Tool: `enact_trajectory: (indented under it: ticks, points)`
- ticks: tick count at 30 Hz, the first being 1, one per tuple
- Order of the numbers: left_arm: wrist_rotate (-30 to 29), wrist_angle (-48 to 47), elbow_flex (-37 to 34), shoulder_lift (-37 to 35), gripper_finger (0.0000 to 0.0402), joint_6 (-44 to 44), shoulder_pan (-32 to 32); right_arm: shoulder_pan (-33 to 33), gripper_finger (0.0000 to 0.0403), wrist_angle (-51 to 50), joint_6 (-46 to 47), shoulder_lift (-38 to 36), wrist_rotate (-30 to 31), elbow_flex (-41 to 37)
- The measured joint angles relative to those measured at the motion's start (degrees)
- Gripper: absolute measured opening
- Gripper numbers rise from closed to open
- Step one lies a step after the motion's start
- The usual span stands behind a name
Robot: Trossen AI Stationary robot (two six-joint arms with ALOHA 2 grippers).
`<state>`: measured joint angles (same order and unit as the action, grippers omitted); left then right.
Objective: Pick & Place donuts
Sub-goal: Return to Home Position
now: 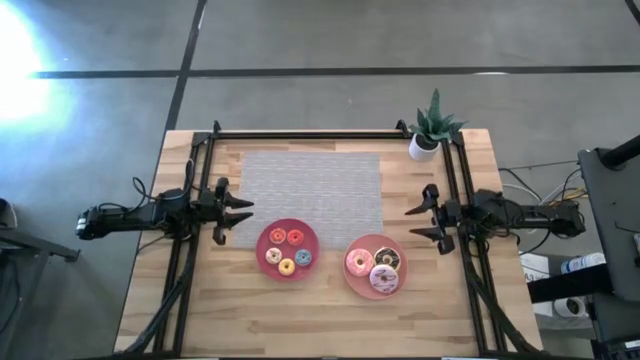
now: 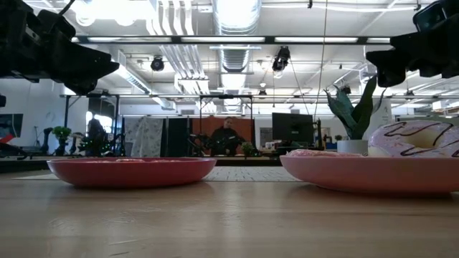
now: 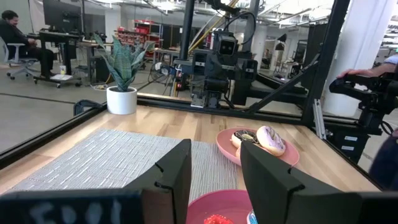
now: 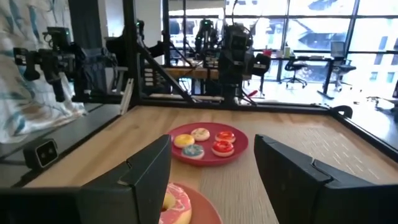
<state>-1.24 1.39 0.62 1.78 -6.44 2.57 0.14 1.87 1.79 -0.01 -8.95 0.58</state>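
Observation:
Two pink-red plates lie on the wooden table. The left plate (image 1: 311, 240) carries several mini donuts (image 1: 287, 251) in red, orange, yellow and blue, also seen as mini donuts (image 4: 207, 141). The right plate (image 1: 353, 284) carries three larger donuts (image 1: 377, 268): sprinkled pink, dark chocolate and pale lavender with dark drizzle, seen too as larger donuts (image 3: 259, 139). My left gripper (image 1: 237, 215) hovers open, left of the left plate. My right gripper (image 1: 420, 222) hovers open, right of and slightly beyond the right plate. Both stand above the table, touching nothing.
A grey woven placemat (image 1: 312, 188) lies beyond the plates at the table's middle. A potted plant (image 1: 430, 133) stands at the far right corner. Black frame rails (image 1: 305, 135) run along the far edge and both sides. People sit in the room behind.

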Motion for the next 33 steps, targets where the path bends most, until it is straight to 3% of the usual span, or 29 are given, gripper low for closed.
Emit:
enact_trajectory:
  ticks: [33]
  points:
    - [-0.13,0.02,0.00,0.00,0.0113,0.00,0.00,0.00,0.0221,0.02,1.20,0.20,-0.02,-0.04]
